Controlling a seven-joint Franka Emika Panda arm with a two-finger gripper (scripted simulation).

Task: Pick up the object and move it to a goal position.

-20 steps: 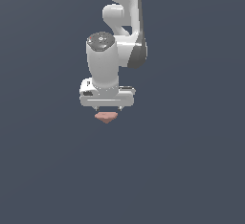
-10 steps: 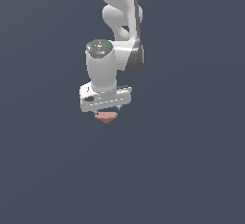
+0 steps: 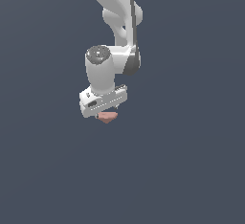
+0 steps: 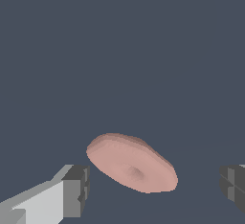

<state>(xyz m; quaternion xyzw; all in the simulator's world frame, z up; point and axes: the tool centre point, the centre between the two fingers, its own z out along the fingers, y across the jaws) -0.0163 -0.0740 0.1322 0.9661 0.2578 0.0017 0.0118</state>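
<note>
The object (image 3: 107, 117) is a small flat salmon-pink piece, rounded on one side and pointed on the other, lying on the dark floor. In the exterior view my white gripper (image 3: 105, 111) hangs directly over it and hides part of it. The wrist view shows the object (image 4: 131, 163) lying between the two dark finger pads (image 4: 76, 189), with a gap on each side. My gripper (image 4: 155, 187) is open and neither finger touches the piece.
Only the plain dark grey-blue floor (image 3: 191, 170) surrounds the object. The white arm (image 3: 117, 7) rises toward the top of the exterior view.
The hand has twisted about its vertical axis and dropped slightly toward the object. The object has stayed where it was.
</note>
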